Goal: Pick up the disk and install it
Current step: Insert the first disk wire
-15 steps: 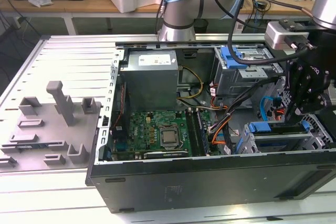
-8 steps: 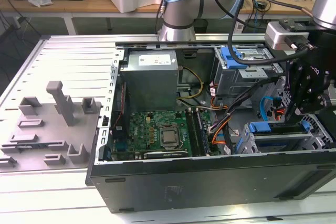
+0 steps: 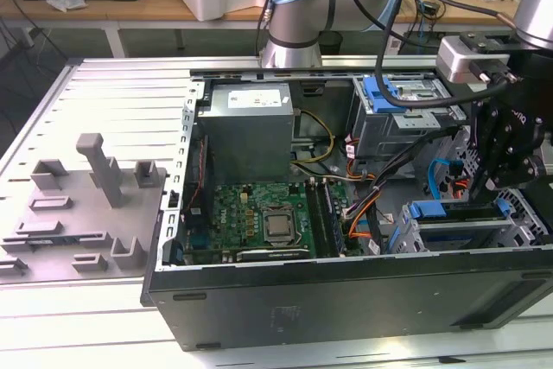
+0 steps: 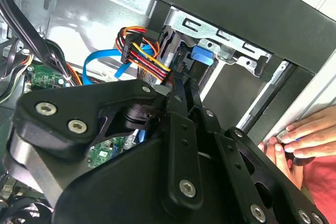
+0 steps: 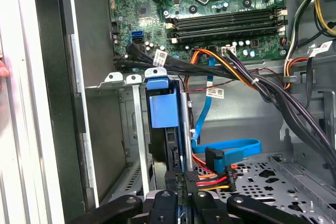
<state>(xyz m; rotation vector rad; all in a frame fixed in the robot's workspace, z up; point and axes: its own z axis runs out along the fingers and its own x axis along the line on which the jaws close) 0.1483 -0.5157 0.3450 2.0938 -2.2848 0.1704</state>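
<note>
Many cables (image 5: pixel 247 80) flank the disk (image 5: pixel 164 109) — hand (image 4: pixel 302 136) nearby.

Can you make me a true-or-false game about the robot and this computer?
1. The case is open. True.
2. The motherboard is red. False: it is green.
3. A hand is by the case. True.
4. The disk lies on the table. False: it stands on edge in the bay, inside the case.
5. The gripper hangs outside the case. False: it reaches into the case, shut on the disk.
</note>
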